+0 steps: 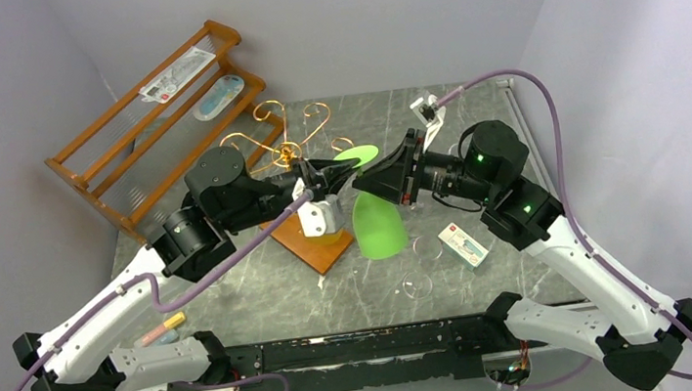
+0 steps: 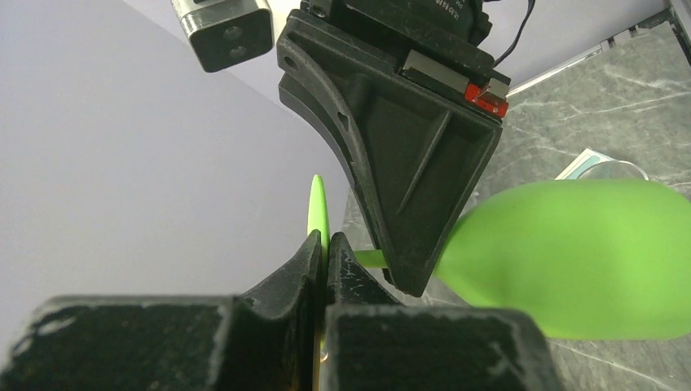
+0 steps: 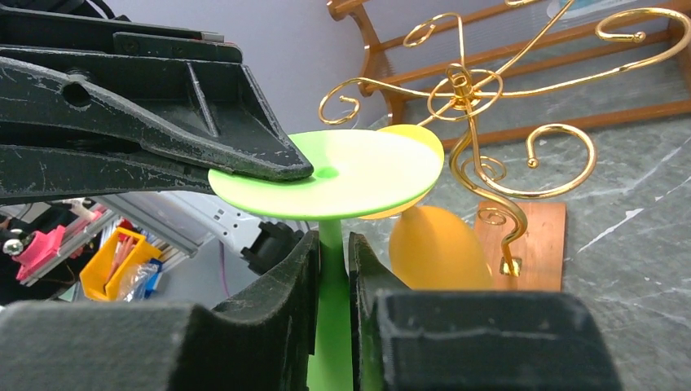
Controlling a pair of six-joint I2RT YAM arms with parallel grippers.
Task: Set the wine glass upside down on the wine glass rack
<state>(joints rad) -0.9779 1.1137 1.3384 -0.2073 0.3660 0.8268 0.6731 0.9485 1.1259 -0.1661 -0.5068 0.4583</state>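
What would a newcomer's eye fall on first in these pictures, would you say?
The bright green wine glass hangs upside down in mid-air at the middle of the scene. The left gripper pinches the rim of its foot and the right gripper is closed around its stem. Just behind stands the gold wine glass rack with curled arms, an inverted orange glass by it, and a wooden slatted shelf at the far left.

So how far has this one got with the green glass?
Done: the green wine glass is off the table and inverted, foot up, bowl down. In hand: the left gripper pinches the foot's rim and the right gripper is closed round the stem, which looks like a handover beside the wine glass rack. Left: slide the stem onto a gold arm and release. An orange glass sits inverted by the rack.
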